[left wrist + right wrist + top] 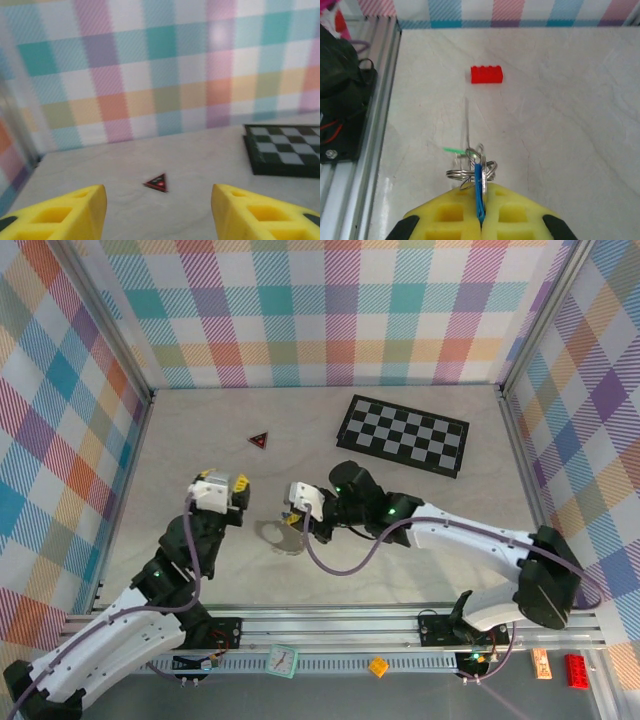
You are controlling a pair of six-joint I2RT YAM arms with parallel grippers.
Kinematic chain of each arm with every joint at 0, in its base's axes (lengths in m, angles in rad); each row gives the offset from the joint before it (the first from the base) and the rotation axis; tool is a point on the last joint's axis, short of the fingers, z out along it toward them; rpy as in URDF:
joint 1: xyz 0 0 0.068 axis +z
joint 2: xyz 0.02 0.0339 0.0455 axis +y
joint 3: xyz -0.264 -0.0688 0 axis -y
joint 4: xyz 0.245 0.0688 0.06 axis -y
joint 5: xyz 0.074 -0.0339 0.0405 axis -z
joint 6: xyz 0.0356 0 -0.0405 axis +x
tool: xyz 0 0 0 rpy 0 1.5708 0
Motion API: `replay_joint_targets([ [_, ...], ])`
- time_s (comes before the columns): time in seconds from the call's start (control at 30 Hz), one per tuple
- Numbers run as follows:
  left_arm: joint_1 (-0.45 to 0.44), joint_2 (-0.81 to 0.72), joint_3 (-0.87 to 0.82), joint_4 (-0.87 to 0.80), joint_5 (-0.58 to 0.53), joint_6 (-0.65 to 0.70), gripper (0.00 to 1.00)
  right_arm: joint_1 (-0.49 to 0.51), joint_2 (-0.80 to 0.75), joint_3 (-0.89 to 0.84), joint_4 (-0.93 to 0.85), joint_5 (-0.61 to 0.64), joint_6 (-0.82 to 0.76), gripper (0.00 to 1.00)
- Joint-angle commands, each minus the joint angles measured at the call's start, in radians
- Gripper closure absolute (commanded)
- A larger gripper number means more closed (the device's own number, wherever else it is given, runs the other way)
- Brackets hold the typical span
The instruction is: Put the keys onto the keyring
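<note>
L pincer (157,196), R pincer (481,189): yellow. 1 blue key (479,182), 1 green key (453,150), keyring (464,173) silver. Brick (487,75) red; triangle (157,183) red/blk. Board (403,435) blk/grey checks. Walls (330,300) pastel plaid. Surface (560,100) beige, marbled.

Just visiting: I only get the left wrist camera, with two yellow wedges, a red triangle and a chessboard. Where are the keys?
Observer: The right wrist view shows the right gripper shut on the blue key, amid silvery loops of the keyring.
Operator: And the green one?
Observer: The green key pokes out left of those loops; whether it is threaded on I cannot tell.
Operator: How near is my arm?
Observer: In the top view, the left gripper sits left of the right one, apart from it.
</note>
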Motion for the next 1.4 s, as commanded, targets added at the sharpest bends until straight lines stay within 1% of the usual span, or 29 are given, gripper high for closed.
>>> replay_joint_targets([
  [0.0,0.03,-0.007,-0.04,-0.031,-0.068,-0.078,0.41,-0.03,0.019,-0.018,0.014,0.009,-0.022,1.0],
  [0.07,0.041,0.002,-0.057,-0.025,-0.06,-0.098,0.4,-0.049,0.027,-0.038,-0.045,0.021,-0.053,1.0],
  [0.13,0.048,0.014,-0.075,-0.007,-0.063,-0.11,0.39,-0.058,0.032,-0.052,-0.115,0.063,-0.093,1.0],
  [0.43,0.073,0.064,-0.128,0.07,-0.131,-0.128,0.39,-0.088,0.028,-0.147,-0.352,0.305,-0.209,1.0],
  [0.57,0.085,0.095,-0.14,0.095,-0.141,-0.137,0.38,-0.088,0.071,-0.169,-0.43,0.405,-0.224,1.0],
  [0.67,0.096,0.125,-0.147,0.115,-0.145,-0.142,0.38,-0.088,0.119,-0.176,-0.454,0.455,-0.226,1.0],
  [0.7,0.1,0.136,-0.146,0.12,-0.145,-0.144,0.38,-0.088,0.138,-0.173,-0.464,0.468,-0.223,0.99],
  [0.73,0.104,0.148,-0.147,0.126,-0.144,-0.146,0.38,-0.088,0.153,-0.166,-0.47,0.478,-0.217,0.95],
  [0.77,0.108,0.159,-0.148,0.132,-0.142,-0.145,0.38,-0.088,0.159,-0.163,-0.471,0.48,-0.211,0.9],
  [0.8,0.113,0.171,-0.148,0.138,-0.142,-0.145,0.38,-0.088,0.158,-0.163,-0.468,0.48,-0.206,0.83],
  [0.83,0.118,0.183,-0.148,0.145,-0.144,-0.144,0.37,-0.088,0.148,-0.167,-0.458,0.475,-0.204,0.75],
  [0.9,0.133,0.208,-0.148,0.161,-0.137,-0.144,0.36,-0.091,0.112,-0.186,-0.436,0.464,-0.197,0.63],
  [0.93,0.143,0.22,-0.148,0.169,-0.13,-0.144,0.35,-0.097,0.085,-0.194,-0.425,0.449,-0.188,0.6],
  [1.0,0.164,0.246,-0.149,0.191,-0.119,-0.142,0.34,-0.124,0.013,-0.209,-0.4,0.401,-0.158,0.54],
  [1.07,0.186,0.272,-0.153,0.22,-0.108,-0.139,0.34,-0.173,-0.076,-0.231,-0.352,0.334,-0.111,0.51],
  [1.13,0.217,0.304,-0.152,0.249,-0.076,-0.139,0.35,-0.253,-0.184,-0.276,-0.244,0.26,-0.032,0.46],
  [1.17,0.234,0.319,-0.15,0.26,-0.046,-0.133,0.36,-0.293,-0.228,-0.304,-0.18,0.242,0.006,0.42],
  [1.2,0.255,0.339,-0.148,0.271,-0.015,-0.129,0.36,-0.338,-0.273,-0.338,-0.103,0.248,0.048,0.38],
  [1.27,0.294,0.386,-0.144,0.292,0.028,-0.128,0.36,-0.41,-0.334,-0.396,0.022,0.306,0.092,0.36],
  [1.37,0.352,0.468,-0.142,0.335,0.06,-0.129,0.37,-0.526,-0.368,-0.485,0.204,0.45,0.123,0.33],
])
